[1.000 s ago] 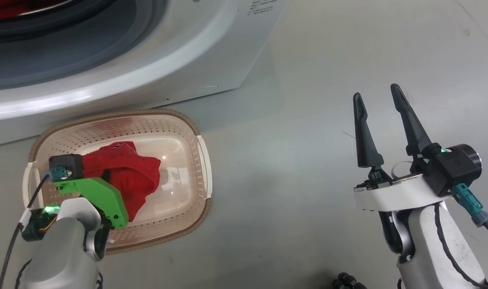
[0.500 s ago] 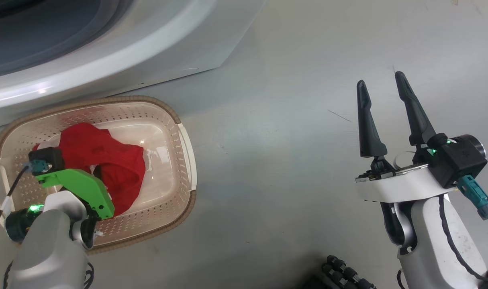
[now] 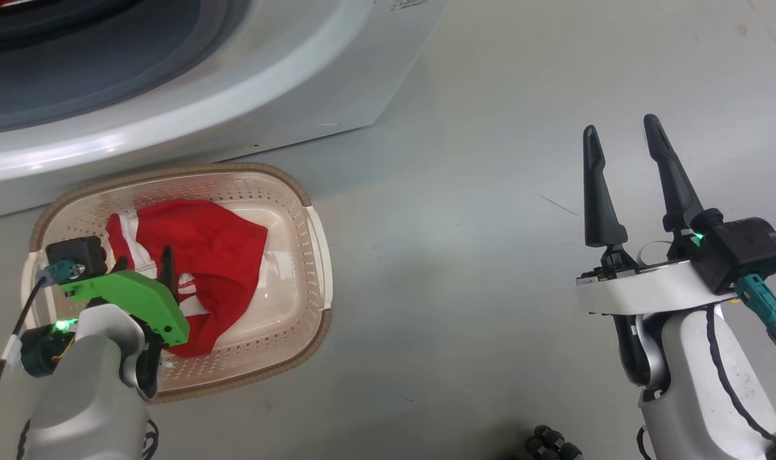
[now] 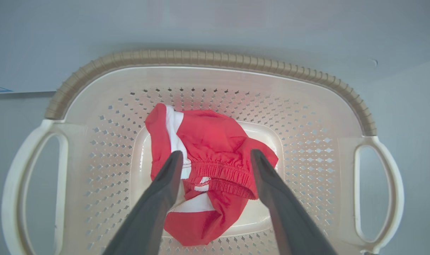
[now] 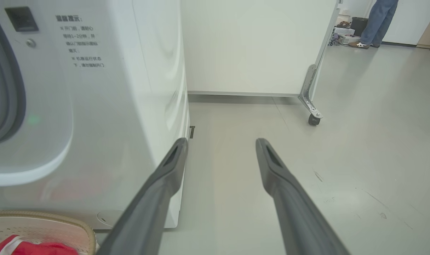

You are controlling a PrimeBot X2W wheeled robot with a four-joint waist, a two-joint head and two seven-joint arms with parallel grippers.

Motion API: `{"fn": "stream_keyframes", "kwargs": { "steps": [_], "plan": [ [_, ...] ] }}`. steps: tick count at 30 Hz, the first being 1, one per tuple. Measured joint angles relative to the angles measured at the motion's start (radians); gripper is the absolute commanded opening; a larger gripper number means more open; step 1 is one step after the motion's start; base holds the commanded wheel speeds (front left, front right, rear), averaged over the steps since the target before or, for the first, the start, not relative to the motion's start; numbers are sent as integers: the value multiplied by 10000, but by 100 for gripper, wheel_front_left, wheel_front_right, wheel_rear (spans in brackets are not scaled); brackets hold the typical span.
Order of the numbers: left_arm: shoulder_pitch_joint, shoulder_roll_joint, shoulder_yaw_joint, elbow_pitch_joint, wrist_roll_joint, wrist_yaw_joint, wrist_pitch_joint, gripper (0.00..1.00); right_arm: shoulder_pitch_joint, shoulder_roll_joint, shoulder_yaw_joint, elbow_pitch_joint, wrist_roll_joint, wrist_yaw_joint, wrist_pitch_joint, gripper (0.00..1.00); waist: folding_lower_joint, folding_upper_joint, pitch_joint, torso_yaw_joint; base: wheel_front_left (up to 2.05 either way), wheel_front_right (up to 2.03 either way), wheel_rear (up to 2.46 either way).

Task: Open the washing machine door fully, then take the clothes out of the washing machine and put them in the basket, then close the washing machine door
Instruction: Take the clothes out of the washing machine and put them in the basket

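**Clothes (image 3: 209,249) sitting in the basket (image 3: 298,204), both sets of fingers let go**

Far left of the head view: the red clothes with the white trim are lying crumpled on the bottom of the basket. The basket is on the floor (image 3: 464,268), just in front of the washing machine (image 3: 285,83). The left fingers (image 4: 165,187) hang right over it, pointing down into the basket and spread wide. In the left wrist view one finger sits on each side of the bunched elastic edge and nothing is pinched between them, so they've released it. Can't tell if the tips are actually touching the fabric or just above it.

Up top, the machine's white front and its grey ring (image 5: 9,88) curve around the dark opening. A sliver of red shows at the edge of that opening.

Moving right, the right fingers (image 3: 597,191) are well apart from the basket, over the grey floor. They point away from the robot, wide apart, holding nothing.

The right wrist view has the machine's front on its left, with a corner of the basket and some red fabric at the bottom left. Further right is a white panel (image 5: 257,46) on a caster (image 5: 312,119). Way off in the top right corner are a person's legs (image 5: 377,17) in jeans.
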Motion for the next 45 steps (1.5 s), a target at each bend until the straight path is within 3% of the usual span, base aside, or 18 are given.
{"fn": "stream_keyframes", "kwargs": {
  "steps": [13, 18, 31, 45],
  "plan": [
    [517, -372, -401, -583, 123, -660, -2065, 100, 152, -184, -587, 516, -109, -94, 0, 100, 0, 0, -1109, 714, 0, 0, 0],
    [865, -435, -646, -1028, 399, -759, -2182, 100, 513, -286, -667, 790, -123, -94, 0, 100, 0, 0, -1690, 1044, 0, 0, 0],
    [1750, -362, -777, -3101, 1074, -740, -2297, 100, 1463, -309, -663, 1302, -222, -84, 0, 100, -1, 0, -3466, 1775, 0, 0, 0],
    [3699, -81, -621, -5384, 1567, -125, -2297, 100, 2521, -326, -535, 1503, -226, -84, 0, 100, -1, 0, -5290, 2236, 0, 0, 0]
  ]
}}
